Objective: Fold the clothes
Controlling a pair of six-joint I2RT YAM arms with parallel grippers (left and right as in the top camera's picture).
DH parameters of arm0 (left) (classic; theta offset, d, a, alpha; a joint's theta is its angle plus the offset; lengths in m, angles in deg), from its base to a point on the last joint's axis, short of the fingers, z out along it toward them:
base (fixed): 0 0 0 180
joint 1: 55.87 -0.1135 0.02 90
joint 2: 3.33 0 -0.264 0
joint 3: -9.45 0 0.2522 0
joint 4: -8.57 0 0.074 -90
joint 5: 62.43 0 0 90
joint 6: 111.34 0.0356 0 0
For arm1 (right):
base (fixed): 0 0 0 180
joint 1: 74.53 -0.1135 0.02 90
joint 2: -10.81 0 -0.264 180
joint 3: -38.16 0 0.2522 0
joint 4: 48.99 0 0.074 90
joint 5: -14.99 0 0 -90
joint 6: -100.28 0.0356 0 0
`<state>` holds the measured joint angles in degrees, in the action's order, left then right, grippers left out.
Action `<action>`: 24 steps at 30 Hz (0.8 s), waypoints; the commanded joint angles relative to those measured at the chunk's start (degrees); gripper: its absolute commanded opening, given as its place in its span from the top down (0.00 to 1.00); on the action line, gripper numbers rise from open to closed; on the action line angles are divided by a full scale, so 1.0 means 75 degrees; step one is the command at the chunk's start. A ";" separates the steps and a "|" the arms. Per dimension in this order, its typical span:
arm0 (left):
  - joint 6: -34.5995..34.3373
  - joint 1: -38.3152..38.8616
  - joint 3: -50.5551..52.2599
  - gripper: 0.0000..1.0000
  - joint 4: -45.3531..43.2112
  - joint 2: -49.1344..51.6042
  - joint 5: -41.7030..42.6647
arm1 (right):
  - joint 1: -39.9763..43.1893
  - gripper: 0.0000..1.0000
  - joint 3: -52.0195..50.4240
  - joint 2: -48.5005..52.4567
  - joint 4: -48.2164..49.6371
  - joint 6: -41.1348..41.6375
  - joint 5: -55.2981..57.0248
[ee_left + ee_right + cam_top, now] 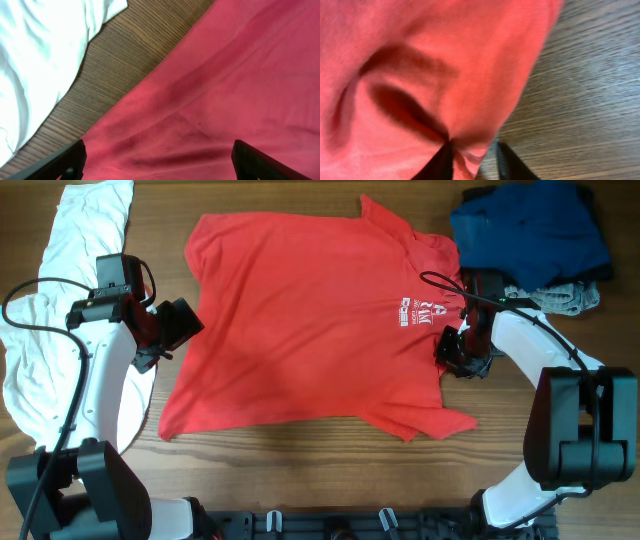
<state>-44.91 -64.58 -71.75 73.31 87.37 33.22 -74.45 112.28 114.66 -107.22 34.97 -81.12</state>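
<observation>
The red T-shirt (300,320) lies spread flat on the table, its white chest lettering (420,312) near the right side. My left gripper (185,328) hovers open at the shirt's left edge. In the left wrist view its fingers (70,160) stand wide apart over wrinkled red cloth (225,90), with nothing between them. My right gripper (450,345) is at the shirt's right edge, below the lettering. In the right wrist view it (472,162) is closing on a puckered fold of the red hem (445,60).
A large white shirt (60,270) lies crumpled along the left side of the table, under the left arm. A dark blue garment (530,235) and a grey piece (570,298) are heaped at the back right. Bare wood (580,100) shows right of the shirt.
</observation>
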 commanded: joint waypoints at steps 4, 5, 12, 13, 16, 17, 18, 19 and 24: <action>0.0119 0.0026 0.0015 0.07 0.0032 -0.0090 -0.0105 | 0.0003 0.96 -0.0201 -0.0184 0.0058 0.0481 0.0886; 0.0119 0.0026 0.0015 0.07 0.0032 -0.0090 -0.0105 | 0.0055 0.96 -0.0137 -0.0213 0.0003 0.0396 0.0901; 0.0119 0.0026 0.0015 0.07 0.0032 -0.0090 -0.0105 | 0.0621 0.96 0.1224 -0.0498 -0.1023 -0.0796 0.0988; 0.0119 0.0026 0.0015 0.07 0.0032 -0.0090 -0.0105 | 0.0653 0.96 0.1460 -0.0527 -0.1102 -0.0973 0.0985; 0.0119 0.0026 0.0015 0.07 0.0032 -0.0090 -0.0105 | 0.0650 0.89 0.1719 -0.0530 -0.1215 -0.1160 0.0597; 0.0119 0.0026 0.0015 0.07 0.0032 -0.0090 -0.0108 | 0.0650 0.75 0.1676 -0.0527 -0.1256 -0.1154 0.0361; 0.0119 0.0026 0.0015 0.07 0.0032 -0.0090 -0.0105 | 0.0650 0.66 0.1594 -0.0527 -0.1256 -0.1148 0.0172; 0.0119 0.0026 0.0015 0.07 0.0032 -0.0090 -0.0105 | 0.0650 0.65 0.1486 -0.0527 -0.1253 -0.1145 0.0015; 0.0119 0.0026 0.0015 0.07 0.0029 -0.0090 -0.0163 | 0.0641 0.64 0.0557 -0.0527 -0.0833 -0.1049 -0.0428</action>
<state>-44.91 -64.58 -71.75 73.50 87.37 33.00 -69.47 120.26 111.34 -115.07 27.49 -80.81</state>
